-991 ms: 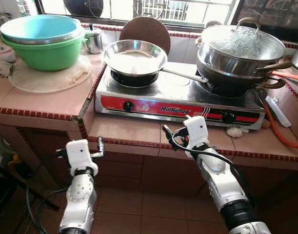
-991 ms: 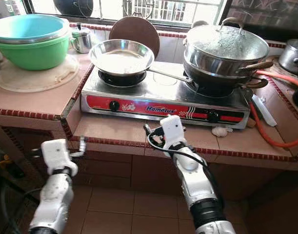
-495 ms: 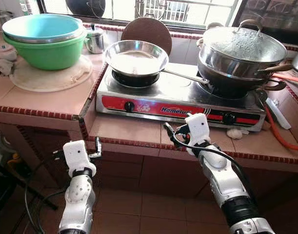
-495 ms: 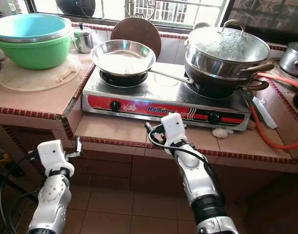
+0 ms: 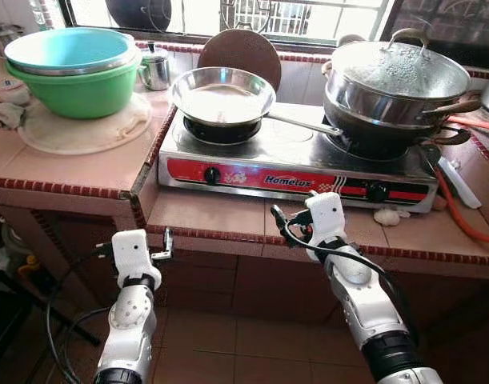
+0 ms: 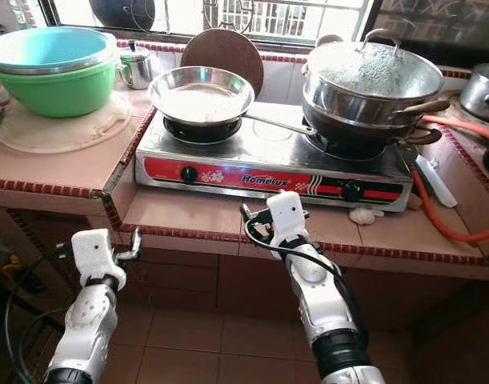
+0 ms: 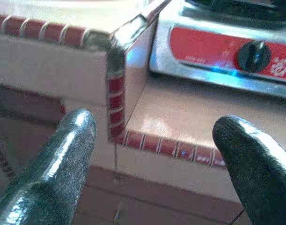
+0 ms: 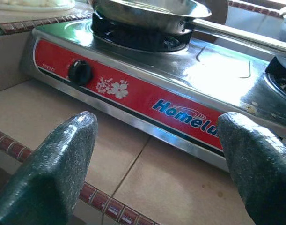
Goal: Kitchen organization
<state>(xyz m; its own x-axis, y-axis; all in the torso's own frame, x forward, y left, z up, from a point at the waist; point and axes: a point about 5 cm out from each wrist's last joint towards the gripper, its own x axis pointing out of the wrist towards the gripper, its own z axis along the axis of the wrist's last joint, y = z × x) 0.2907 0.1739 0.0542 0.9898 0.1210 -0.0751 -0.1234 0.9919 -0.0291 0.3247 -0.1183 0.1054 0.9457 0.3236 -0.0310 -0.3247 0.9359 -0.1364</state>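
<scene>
just beyond the wide-open right claw (image 8: 157, 173), the red-fronted stove (image 8: 147, 96) with its frying pan (image 5: 222, 94)

Stove (image 5: 292, 152): glossy steel top, shiny red front panel. Frying pan (image 5: 222, 94): polished metal. Lidded pot (image 5: 396, 76): bright steel. Bowls (image 5: 72, 68): smooth plastic, green and turquoise. Counter (image 5: 204, 212): matt pinkish tile. Fingers (image 8: 63, 164): black, finely rough.

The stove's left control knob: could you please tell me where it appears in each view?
Left eye view: left control knob on the stove's red panel, below the frying pan.
Right eye view: same spot.
Left wrist view: upper right.
Right wrist view: left of centre.
Shared landmark: the red panel.
</scene>
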